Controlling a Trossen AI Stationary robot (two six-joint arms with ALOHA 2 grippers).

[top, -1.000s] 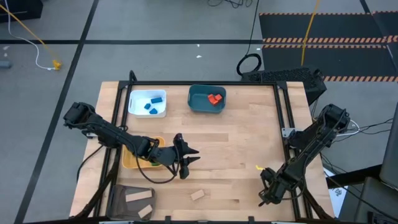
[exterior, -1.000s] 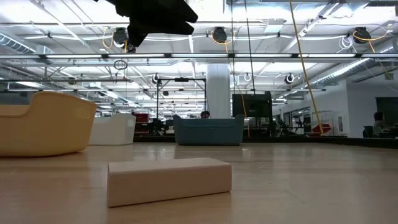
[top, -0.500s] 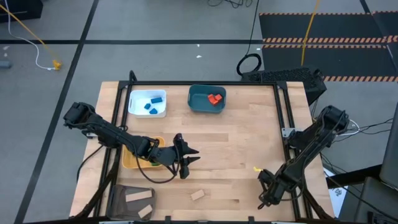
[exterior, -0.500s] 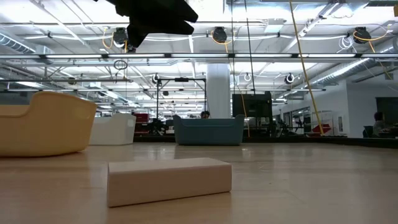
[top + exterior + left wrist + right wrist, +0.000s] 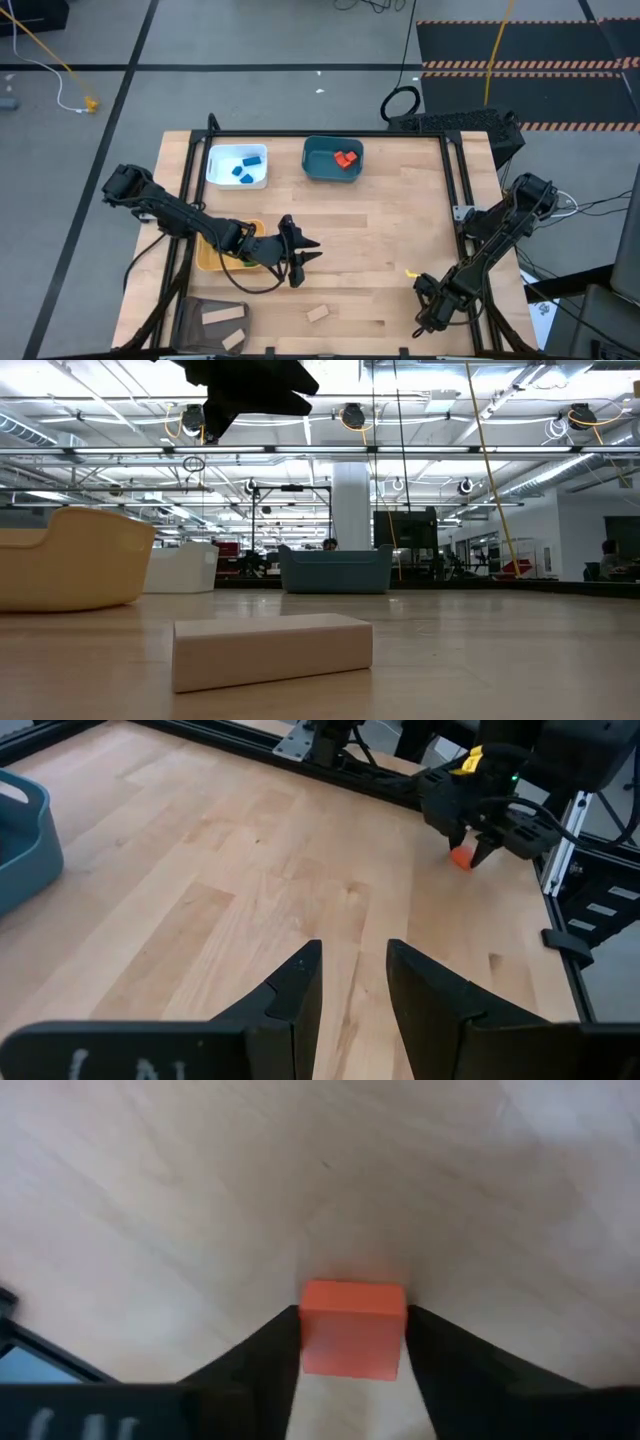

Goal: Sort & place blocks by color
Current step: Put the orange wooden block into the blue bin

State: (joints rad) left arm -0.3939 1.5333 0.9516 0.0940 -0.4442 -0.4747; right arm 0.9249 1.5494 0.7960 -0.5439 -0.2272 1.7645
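An orange block (image 5: 352, 1328) lies on the wood table near its near right corner, and my right gripper (image 5: 352, 1345) points steeply down over it, closing on it. The left wrist view shows the same block (image 5: 461, 858) under that gripper (image 5: 478, 848); in the high view my right gripper (image 5: 430, 305) hides it. My left gripper (image 5: 352, 982) hovers over the table's left middle (image 5: 300, 262), open by a narrow gap, nothing between its fingers. A tan block (image 5: 317, 314) lies flat near the front edge. My right gripper is closing on the orange block at two opposite side faces (image 5: 306, 1342) between its two fingers. The fingers come from above, pointing steeply down. The block sits level with its underside on the table.
A white tray (image 5: 222, 178) with blue blocks (image 5: 250, 158) and a teal tray (image 5: 318, 168) with red blocks (image 5: 346, 159) stand at the far edge. A yellow tray (image 5: 208, 262) sits under my left arm. A dark mesh tray (image 5: 192, 318) holds tan pieces.
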